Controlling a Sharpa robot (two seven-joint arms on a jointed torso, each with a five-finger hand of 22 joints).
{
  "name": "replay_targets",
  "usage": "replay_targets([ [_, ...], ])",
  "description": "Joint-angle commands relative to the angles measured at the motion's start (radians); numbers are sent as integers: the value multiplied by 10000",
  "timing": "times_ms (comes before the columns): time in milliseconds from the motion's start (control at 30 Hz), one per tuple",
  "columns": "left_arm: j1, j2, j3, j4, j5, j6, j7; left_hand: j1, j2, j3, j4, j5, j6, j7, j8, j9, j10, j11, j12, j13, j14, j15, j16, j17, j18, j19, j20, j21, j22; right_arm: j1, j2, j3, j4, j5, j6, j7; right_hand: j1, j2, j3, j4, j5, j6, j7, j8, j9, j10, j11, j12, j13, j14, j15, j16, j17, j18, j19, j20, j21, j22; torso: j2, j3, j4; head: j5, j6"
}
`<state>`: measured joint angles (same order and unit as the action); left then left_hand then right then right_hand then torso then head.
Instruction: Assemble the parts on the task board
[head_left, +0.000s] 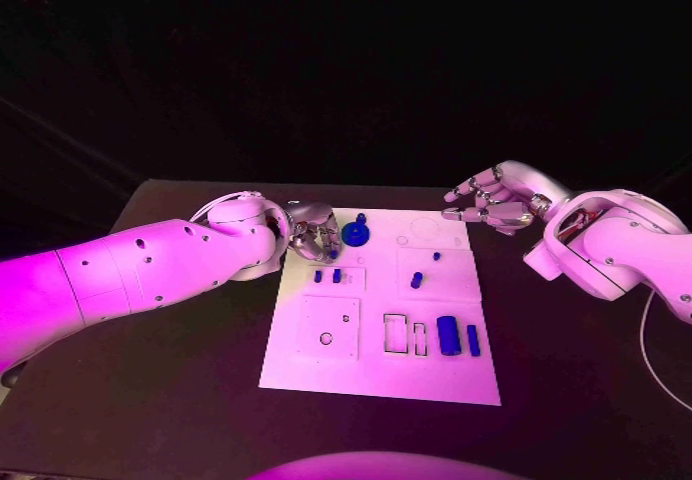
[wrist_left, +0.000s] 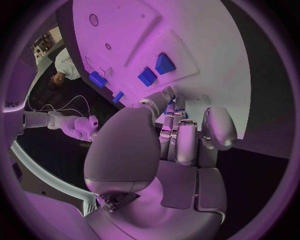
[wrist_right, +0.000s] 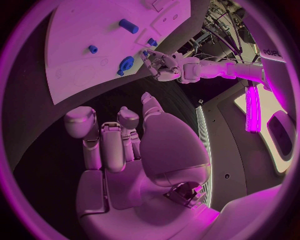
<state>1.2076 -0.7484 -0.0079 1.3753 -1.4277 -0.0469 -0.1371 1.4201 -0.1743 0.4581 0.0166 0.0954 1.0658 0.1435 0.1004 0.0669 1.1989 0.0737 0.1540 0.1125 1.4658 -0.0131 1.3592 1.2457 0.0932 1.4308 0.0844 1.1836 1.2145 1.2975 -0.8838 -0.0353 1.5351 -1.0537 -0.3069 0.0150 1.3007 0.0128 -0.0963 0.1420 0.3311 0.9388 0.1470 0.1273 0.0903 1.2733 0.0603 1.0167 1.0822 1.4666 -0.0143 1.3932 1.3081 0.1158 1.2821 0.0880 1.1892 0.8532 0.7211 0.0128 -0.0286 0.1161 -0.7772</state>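
The white task board lies in the middle of the black table. A round blue part stands near its far left corner, and my left hand reaches in beside it with bent fingers. In the left wrist view the left hand hides most of this part, with bits of blue showing at the fingertips; a grip cannot be made out. Two small blue parts sit just nearer on the board. My right hand hovers off the far right corner, fingers loosely bent, holding nothing.
Two small blue parts stand in the board's right half, and two long blue parts lie beside empty rectangular slots near its front. A square plate takes up the front left. Bare black table surrounds the board.
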Motion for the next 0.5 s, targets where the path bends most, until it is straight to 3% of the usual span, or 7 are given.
replay_targets([
  [33, -11, 27, -1, -5, -45, 40, -2, -174, -25, -24, 47, -49, -236, 64, -150, -23, -274, 80, -168, -74, 256, 96, -62, -72, -41, -62, 75, -93, -48, -5, 6, 3, -11, -2, 94, 67, 72, 42, -40, 13, 59, 3, -43, 63, -16, -28, -66, 36, -5, 543, -97, -42, 190, 136, 4, -85, -30, -10, 1, -1, -2, -7, -7],
  [500, -19, -105, -3, 2, -12, -62, -44, -220, -47, 45, 58, 60, -369, 176, -252, 9, -586, 208, -370, -171, 187, 202, -159, -252, 30, -210, 187, -403, -282, -5, 5, 3, -79, 5, 151, 44, 77, 50, -46, 20, 64, 3, -43, 66, -17, -40, -66, 14, -27, 538, -97, -60, 169, 139, -4, -85, -44, -33, -5, -9, -4, -20, -5],
])
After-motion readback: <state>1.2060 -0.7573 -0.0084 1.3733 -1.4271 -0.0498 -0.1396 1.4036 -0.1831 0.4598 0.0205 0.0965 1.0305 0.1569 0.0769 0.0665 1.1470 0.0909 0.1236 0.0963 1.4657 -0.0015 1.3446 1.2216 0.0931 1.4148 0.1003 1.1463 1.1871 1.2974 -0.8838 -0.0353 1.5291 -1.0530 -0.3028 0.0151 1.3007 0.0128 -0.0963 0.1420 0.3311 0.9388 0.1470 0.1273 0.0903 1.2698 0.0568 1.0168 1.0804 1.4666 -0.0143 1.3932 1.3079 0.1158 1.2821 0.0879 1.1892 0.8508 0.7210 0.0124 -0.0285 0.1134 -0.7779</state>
